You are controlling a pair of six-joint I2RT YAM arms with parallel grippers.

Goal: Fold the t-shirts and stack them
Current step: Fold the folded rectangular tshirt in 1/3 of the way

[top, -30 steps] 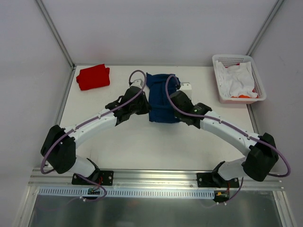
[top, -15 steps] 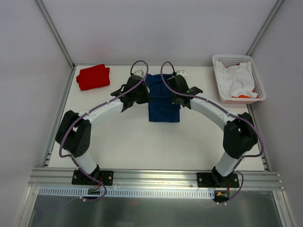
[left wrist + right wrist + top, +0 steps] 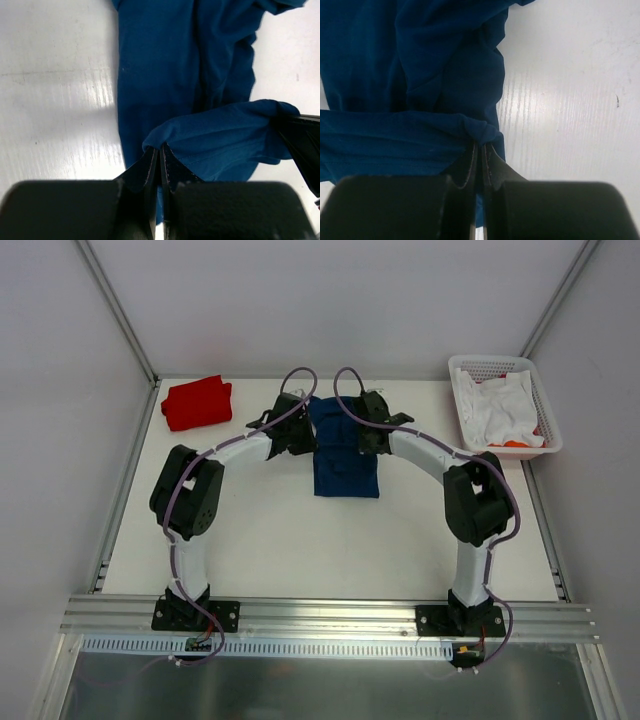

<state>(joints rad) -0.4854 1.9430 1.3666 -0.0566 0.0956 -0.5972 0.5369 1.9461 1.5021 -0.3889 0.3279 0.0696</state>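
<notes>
White table [image 3: 300, 540] inside plain grey walls, with two shirts lying in the open: one navy shirt [image 3: 347, 468] at the middle and one red shirt [image 3: 197, 403], already folded, in the far left corner, well apart. One white basket [image 3: 500, 360] at the far right edge, crumpled white cloth [image 3: 498, 405] inside, number of pieces impossible to tell. Navy shirt narrow, long axis running from the arm bases toward the far wall. Two grippers, one per side. Left gripper [image 3: 160, 149] pinched tight on a raised fold of navy cloth at the shirt's left edge, right gripper [image 3: 480, 145] clamped the same way on the right edge, level with each other across the width, cloth slung between them. Both over about the middle of the shirt's length, about as much of it lying beyond them as nearer the bases. Probably mid-fold, with the held edge to be laid down along that long axis and let go. Red shirt off to the far left, nearer the left arm, for stacking.
</notes>
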